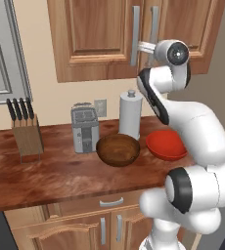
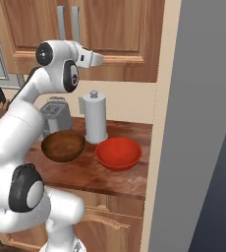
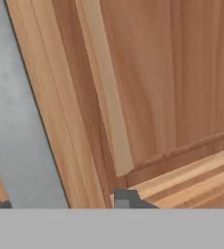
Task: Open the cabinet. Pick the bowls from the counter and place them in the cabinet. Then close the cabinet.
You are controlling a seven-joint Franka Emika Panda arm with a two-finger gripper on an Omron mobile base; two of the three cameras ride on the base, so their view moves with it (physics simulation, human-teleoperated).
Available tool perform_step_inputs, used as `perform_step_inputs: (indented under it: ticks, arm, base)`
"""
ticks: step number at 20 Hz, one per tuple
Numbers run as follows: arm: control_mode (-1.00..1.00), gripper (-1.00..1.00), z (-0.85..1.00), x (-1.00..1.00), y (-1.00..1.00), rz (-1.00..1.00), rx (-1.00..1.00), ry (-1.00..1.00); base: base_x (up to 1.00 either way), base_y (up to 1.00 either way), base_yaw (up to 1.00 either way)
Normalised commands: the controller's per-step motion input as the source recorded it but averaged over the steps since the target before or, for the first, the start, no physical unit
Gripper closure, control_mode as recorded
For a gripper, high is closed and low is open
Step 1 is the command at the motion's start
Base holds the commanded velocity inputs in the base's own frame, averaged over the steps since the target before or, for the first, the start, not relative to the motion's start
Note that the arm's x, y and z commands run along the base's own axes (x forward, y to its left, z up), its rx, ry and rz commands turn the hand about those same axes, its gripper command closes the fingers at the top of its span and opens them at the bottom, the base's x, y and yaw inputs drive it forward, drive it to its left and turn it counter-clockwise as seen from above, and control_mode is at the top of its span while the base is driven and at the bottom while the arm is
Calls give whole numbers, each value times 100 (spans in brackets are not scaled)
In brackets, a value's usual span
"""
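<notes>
The cabinet (image 1: 95,34) (image 2: 115,29) hangs over the counter (image 1: 51,171) (image 2: 110,179) with both doors shut. My gripper (image 1: 140,47) (image 3: 63,202) is raised to the right door's grey bar handle (image 1: 135,29) (image 3: 16,121). In the hand view the bar runs between my two fingertips (image 3: 128,199), with a gap still showing on one side. The jaws are open around it. The brown wooden bowl (image 1: 118,149) (image 2: 63,146) and the red bowl (image 1: 166,144) (image 2: 118,153) sit side by side on the counter, below my arm.
A paper towel roll (image 1: 130,114) (image 2: 95,118) stands just behind the bowls. A toaster (image 1: 84,129) and a knife block (image 1: 26,132) stand further left. A tall grey wall (image 2: 198,123) closes the counter's right end. Base cabinet doors (image 1: 85,229) lie below.
</notes>
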Motion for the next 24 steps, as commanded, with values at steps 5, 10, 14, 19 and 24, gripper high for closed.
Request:
perform_step_inputs:
  ticks: [5,10,14,19,24]
  arm:
    - [-100,100,-10,-60,-100,5,49,0]
    - [-100,100,-12,-74,-100,3,47,-6]
    - [-100,100,-27,-78,-100,1,27,-40]
    - [-100,100,-32,-94,-94,0,4,-61]
    - [-100,100,-33,-97,-57,-15,0,-46]
  base:
    - [0,0,0]
    - [0,0,0]
    - [0,0,0]
    - [0,0,0]
    - [0,0,0]
